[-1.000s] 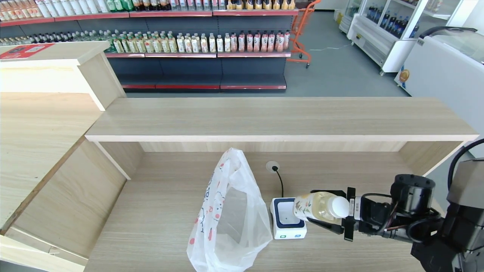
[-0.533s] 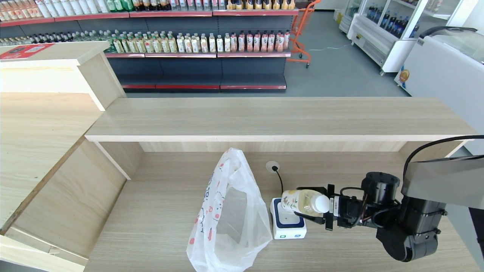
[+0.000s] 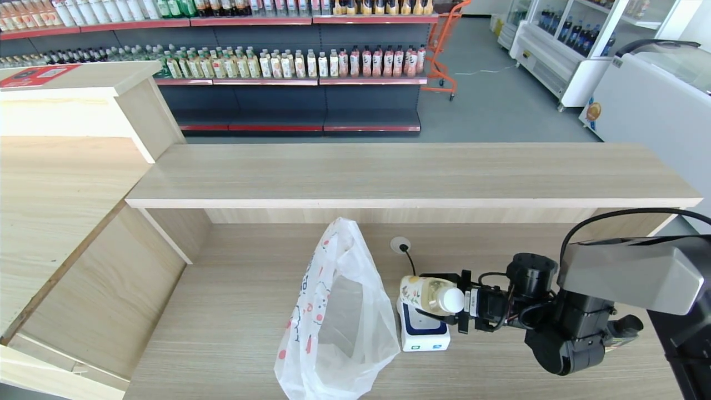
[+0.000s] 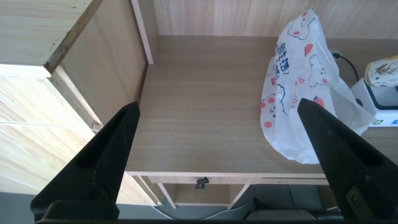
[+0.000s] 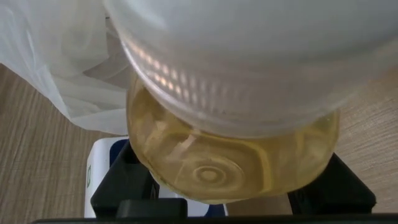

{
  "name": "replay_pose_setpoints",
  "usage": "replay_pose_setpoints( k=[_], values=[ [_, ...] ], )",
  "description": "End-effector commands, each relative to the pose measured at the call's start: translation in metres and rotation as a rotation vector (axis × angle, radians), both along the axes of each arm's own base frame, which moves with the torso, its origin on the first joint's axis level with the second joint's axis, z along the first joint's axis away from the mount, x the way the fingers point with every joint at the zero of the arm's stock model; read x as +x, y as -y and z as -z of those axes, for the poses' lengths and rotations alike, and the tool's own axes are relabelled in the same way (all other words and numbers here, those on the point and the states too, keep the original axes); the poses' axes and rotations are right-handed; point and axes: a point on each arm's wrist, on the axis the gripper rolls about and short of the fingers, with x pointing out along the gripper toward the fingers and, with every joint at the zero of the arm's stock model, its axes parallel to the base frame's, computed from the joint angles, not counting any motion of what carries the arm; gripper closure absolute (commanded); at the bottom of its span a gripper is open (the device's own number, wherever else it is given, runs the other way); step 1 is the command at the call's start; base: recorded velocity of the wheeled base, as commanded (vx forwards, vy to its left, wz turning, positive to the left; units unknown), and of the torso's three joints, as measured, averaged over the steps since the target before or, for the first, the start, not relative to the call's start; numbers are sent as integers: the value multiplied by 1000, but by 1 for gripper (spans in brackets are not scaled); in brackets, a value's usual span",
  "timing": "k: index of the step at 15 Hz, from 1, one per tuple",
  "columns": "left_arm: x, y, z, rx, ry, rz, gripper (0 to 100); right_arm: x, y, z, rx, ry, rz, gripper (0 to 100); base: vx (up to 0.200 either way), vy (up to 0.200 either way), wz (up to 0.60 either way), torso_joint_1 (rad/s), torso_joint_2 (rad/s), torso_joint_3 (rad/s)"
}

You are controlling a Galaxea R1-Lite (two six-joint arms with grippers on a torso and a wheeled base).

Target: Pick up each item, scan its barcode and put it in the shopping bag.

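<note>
Scene: a pale wooden checkout counter (image 3: pixel 233 333) with a raised ledge behind it, and store shelves of drinks beyond.

Bottle: a clear plastic bottle (image 3: pixel 423 292) of pale yellow drink with a white cap (image 3: pixel 450 300) and a printed label. It is held in the air just above the far end of the scanner, beside the shopping bag.

Bottle direction: it lies on its side, with its long axis nearly level and running across the counter from side to side. The cap points to the robot's right, toward the wrist. The base points to the robot's left, toward the bag. In the right wrist view the cap (image 5: pixel 249 50) is nearest the camera and the yellow body (image 5: pixel 230 155) extends away from it.

Right gripper: the right gripper (image 3: pixel 436 297) is clenched around the bottle near its neck, one black finger on each side.

Scanner: a small white scanner (image 3: pixel 423 335) with a dark blue window lies flat on the counter, just to the right of the bag. A black cable (image 3: pixel 411 264) runs from it to a round hole (image 3: pixel 400 243) in the counter.

Shopping bag: a translucent white shopping bag (image 3: pixel 339 316) with red spots stands upright, its mouth open toward the robot.

Left gripper: the left gripper (image 4: pixel 217 109) hangs above the counter with its fingers spread wide and nothing between them, well apart from the bag (image 4: pixel 298 93).
</note>
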Motion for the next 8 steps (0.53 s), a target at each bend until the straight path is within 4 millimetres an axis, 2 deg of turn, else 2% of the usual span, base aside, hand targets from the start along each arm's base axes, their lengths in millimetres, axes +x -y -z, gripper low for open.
replay_pose_setpoints(
  k=[1,5,6,7,8],
  values=[
    [0,0,0,-1,1,-1,0,0,1,0,1,-6,5,100,0,0,0,0,0,0],
    [0,0,0,-1,1,0,0,1,10,-25,35,1,33,100,0,0,0,0,0,0],
    [0,0,0,-1,1,0,0,1,13,-40,62,-4,45,100,0,0,0,0,0,0],
    [0,0,0,-1,1,0,0,-4,18,-67,112,-39,61,100,0,0,0,0,0,0],
    [0,0,0,-1,1,0,0,-10,20,-84,154,-83,75,100,0,0,0,0,0,0]
  ],
)
